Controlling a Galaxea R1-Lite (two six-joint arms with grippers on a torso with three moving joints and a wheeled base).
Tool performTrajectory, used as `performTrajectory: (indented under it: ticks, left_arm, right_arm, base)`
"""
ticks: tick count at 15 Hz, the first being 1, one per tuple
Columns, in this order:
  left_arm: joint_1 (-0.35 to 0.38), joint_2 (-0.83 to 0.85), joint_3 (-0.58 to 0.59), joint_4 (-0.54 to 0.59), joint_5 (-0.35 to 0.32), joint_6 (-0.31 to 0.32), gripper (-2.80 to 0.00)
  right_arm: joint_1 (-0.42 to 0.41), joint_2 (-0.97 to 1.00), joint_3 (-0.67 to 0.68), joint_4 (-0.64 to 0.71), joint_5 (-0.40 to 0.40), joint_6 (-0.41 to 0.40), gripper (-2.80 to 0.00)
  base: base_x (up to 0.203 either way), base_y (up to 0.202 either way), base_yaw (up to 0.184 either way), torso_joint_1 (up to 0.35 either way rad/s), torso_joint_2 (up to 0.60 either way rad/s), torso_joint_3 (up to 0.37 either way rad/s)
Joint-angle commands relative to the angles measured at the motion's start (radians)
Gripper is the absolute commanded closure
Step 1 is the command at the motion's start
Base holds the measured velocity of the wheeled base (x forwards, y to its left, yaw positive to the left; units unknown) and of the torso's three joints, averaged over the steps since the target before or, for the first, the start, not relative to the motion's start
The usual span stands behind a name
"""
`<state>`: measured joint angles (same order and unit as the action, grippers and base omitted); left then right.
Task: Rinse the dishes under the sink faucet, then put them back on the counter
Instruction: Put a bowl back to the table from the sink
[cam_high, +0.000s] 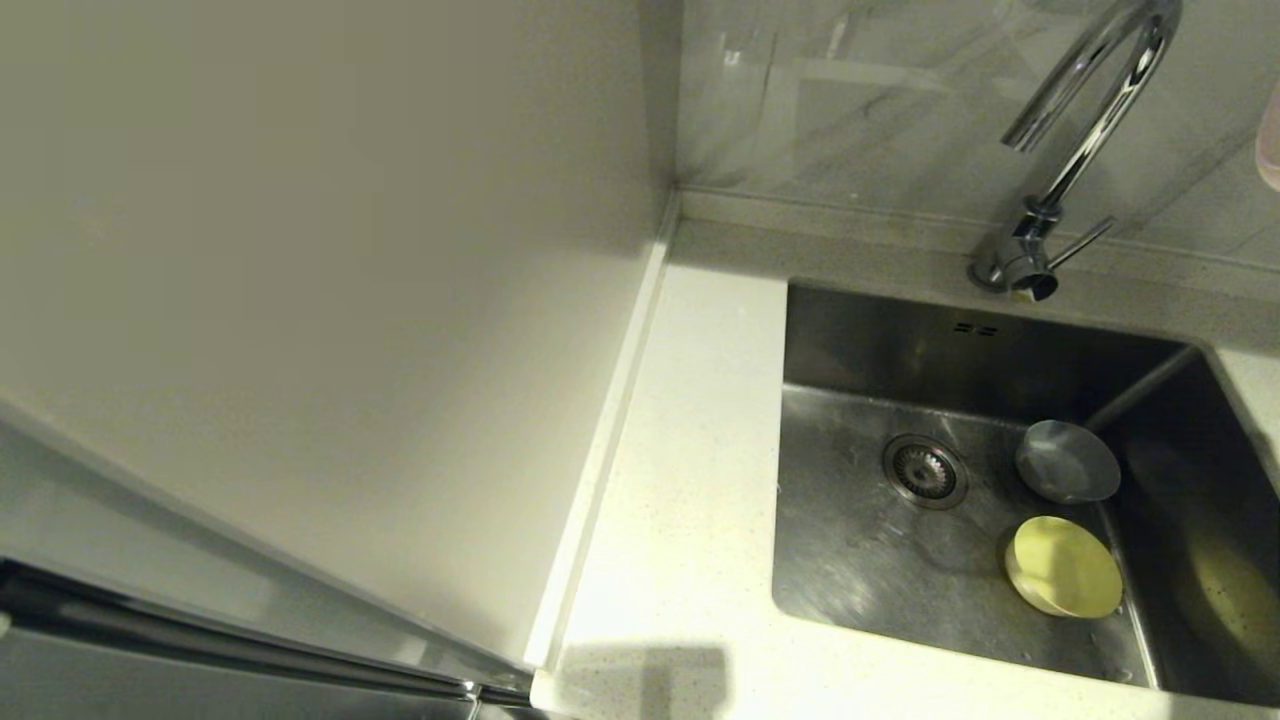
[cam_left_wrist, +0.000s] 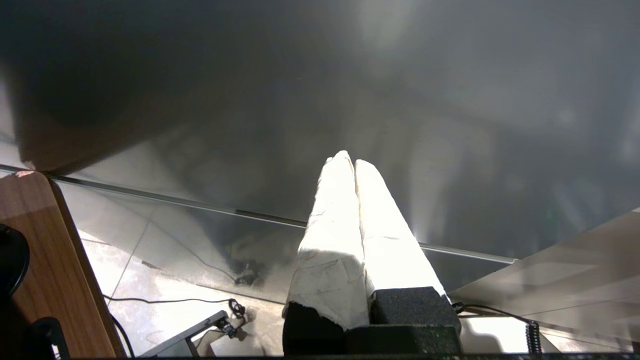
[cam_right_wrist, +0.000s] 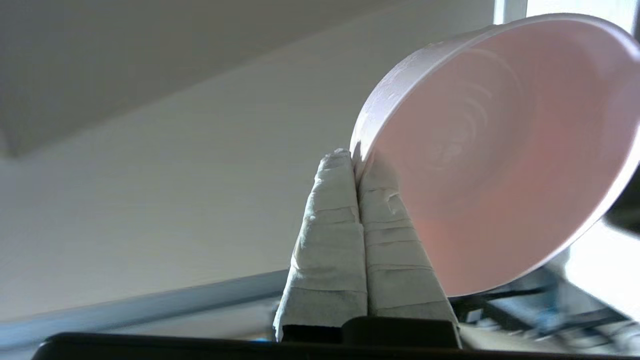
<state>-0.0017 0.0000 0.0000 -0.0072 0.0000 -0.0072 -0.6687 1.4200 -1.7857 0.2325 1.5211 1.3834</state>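
Note:
My right gripper (cam_right_wrist: 356, 160) is shut on the rim of a pale pink bowl (cam_right_wrist: 500, 150), which is tipped on its side with its inside facing the wrist camera. In the head view only a sliver of that pink bowl (cam_high: 1270, 140) shows, at the right edge, level with the sink faucet (cam_high: 1090, 120). A light grey bowl (cam_high: 1067, 461) and a yellow-green bowl (cam_high: 1063, 566) rest on the floor of the sink (cam_high: 860, 560), right of the drain (cam_high: 924, 471). My left gripper (cam_left_wrist: 350, 162) is shut with nothing in it, low down and away from the sink.
The white speckled counter (cam_high: 680, 450) runs along the left of the sink, with a raised edge strip (cam_high: 610, 430) against a plain wall panel (cam_high: 300, 250). A wooden surface (cam_left_wrist: 45, 260) and cables on the floor (cam_left_wrist: 200, 300) show in the left wrist view.

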Motion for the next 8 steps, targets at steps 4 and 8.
performTrajectory:
  ticks: [4,8]
  left_arm:
    - [0.000,0.000,0.003,0.000,0.000,0.000,0.00]
    - [0.000,0.000,0.003,0.000,0.000,0.000,0.00]
  right_arm:
    - [0.069,0.040,0.012,0.589,-0.147,0.000,0.00]
    - [0.179,0.041,0.092,0.926,-0.665,-0.699,0.00]
  base:
    - [0.000,0.000,0.000,0.000,0.00,0.000]
    - [0.000,0.000,0.000,0.000,0.00,0.000]
